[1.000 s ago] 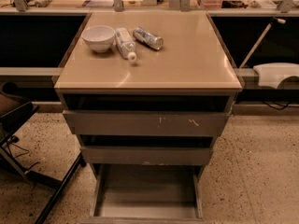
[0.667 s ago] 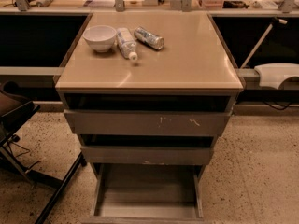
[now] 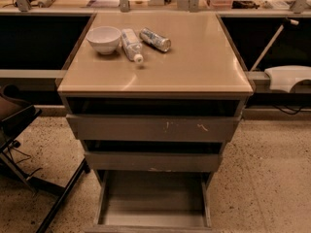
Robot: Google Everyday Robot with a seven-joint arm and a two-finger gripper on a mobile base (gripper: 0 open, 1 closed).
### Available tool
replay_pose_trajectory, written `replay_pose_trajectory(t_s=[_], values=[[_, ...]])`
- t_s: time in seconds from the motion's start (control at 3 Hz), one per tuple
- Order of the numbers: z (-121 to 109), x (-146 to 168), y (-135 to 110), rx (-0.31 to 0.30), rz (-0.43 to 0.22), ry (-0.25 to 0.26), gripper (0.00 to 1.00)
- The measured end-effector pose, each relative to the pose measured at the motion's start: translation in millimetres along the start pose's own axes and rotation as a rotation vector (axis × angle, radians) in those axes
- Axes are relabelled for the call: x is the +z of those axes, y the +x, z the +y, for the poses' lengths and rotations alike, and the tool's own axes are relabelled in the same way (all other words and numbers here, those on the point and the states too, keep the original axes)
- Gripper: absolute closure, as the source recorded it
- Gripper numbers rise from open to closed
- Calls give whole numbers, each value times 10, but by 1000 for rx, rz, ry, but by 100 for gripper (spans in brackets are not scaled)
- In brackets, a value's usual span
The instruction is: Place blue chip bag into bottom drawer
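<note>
The bottom drawer (image 3: pixel 153 200) is pulled out at the foot of the grey cabinet. Its smooth grey floor is bare and nothing lies in it. The blue chip bag is not in view anywhere in the camera view. The gripper is not in view either. The two upper drawers (image 3: pixel 153 128) stand a little way out, with scuffed grey fronts.
On the tan cabinet top (image 3: pixel 194 62) a white bowl (image 3: pixel 104 39), a white tube (image 3: pixel 131 45) and a silver can (image 3: pixel 155 39) lie at the back left. A white arm-like part (image 3: pixel 287 76) juts in at the right. A dark chair base (image 3: pixel 29 144) stands at the left on the speckled floor.
</note>
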State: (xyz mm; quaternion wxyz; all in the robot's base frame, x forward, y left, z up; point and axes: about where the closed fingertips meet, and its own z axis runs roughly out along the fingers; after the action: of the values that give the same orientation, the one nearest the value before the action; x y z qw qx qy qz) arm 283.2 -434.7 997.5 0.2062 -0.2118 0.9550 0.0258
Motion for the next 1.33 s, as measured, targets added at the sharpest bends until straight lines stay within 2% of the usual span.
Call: replay_pose_trajectory(t_s=[0.33,0.67,1.0,1.33], values=[[117,226,18,4,-6,-12,100],[498,373,-66,14,-65,54,100],[1058,643,-301,18,-137,79,100],[1580,1494,-539,36,-151,-21,100]])
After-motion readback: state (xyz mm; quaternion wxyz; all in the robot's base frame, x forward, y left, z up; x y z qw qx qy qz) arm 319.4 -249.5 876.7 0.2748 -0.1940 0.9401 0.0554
